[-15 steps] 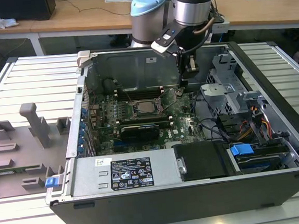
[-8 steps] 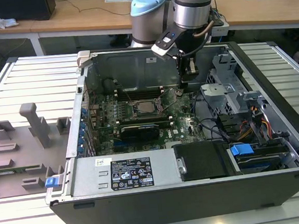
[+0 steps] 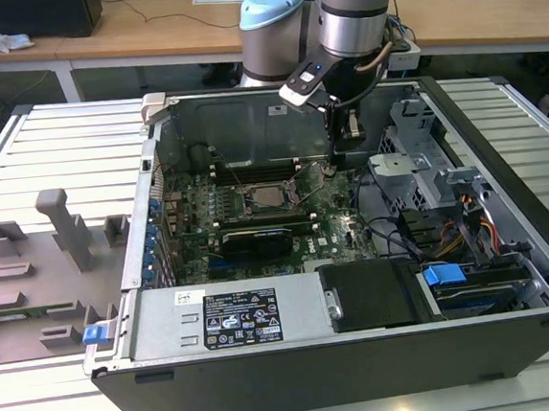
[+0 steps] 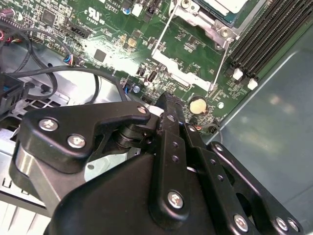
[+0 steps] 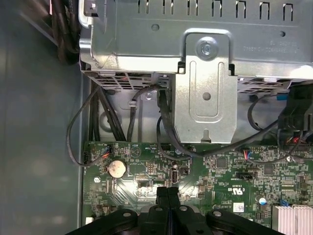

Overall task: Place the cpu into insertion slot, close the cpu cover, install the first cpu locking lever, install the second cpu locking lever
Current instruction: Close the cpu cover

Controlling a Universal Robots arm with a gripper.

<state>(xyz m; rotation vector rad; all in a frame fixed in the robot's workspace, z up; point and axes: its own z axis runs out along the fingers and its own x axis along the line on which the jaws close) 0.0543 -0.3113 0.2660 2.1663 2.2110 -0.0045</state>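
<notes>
No wording can be made out for certain. A black label (image 3: 241, 319) with white print and symbols sits on the grey power supply (image 3: 160, 321), with a small white sticker (image 3: 191, 297) just above it. In the first wrist view, tiny white markings dot the motherboard (image 5: 220, 178), and faint stamped lettering runs along the metal drive cage (image 5: 266, 49).

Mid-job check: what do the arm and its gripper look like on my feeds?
The arm is a stout silver-grey cylinder; the joint beside it carries a light blue cap. A small black-and-silver camera module sits at the wrist. The gripper is matte black, built of flat linkage bars pinned with silver screw heads, ending in narrow fingers.
</notes>
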